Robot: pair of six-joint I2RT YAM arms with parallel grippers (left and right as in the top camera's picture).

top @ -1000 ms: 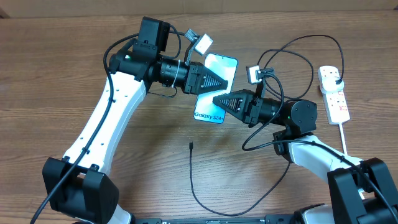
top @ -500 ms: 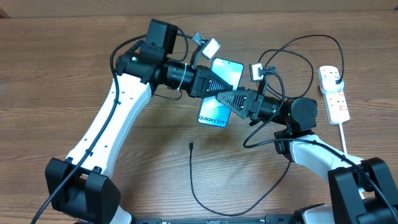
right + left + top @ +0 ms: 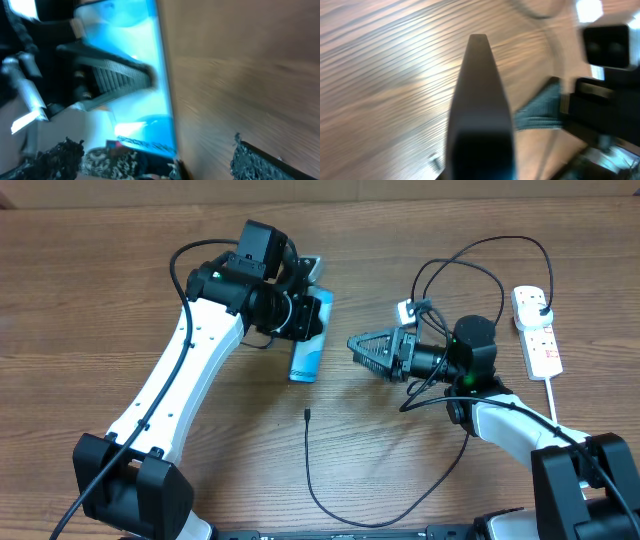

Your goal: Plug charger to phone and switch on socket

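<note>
- Left pincer (image 3: 306,328): clenched on the phone (image 3: 305,358). I hold it on its long edge over the bench (image 3: 100,300), lit screen turned toward my right side. Whether its lower end touches the wood, I cannot tell.
- Right pincer (image 3: 357,347): wide open and empty, just right of the phone and clear of it, tips pointing at the screen.
- Charger (image 3: 308,470): its tip (image 3: 307,415) lies on the wood near the phone, on the side toward my bases. The cable loops away from there, and neither pincer touches it.
- Socket (image 3: 541,345): well to the right of the phone, beyond the right arm. A white plug head sits in its far end.
- Step in hand, my judgement: present the phone for plugging. To do it well, I should keep the left grip firm and the port end free of the fingers. The right pincer should take the cable just behind the tip, so the connector stays stiff and lines up with the port.
- Risk: a grip far back on the cable would let the tip droop.
- Count: one phone, one charger, one socket, two pincers. The socket's switches are too small to count.
</note>
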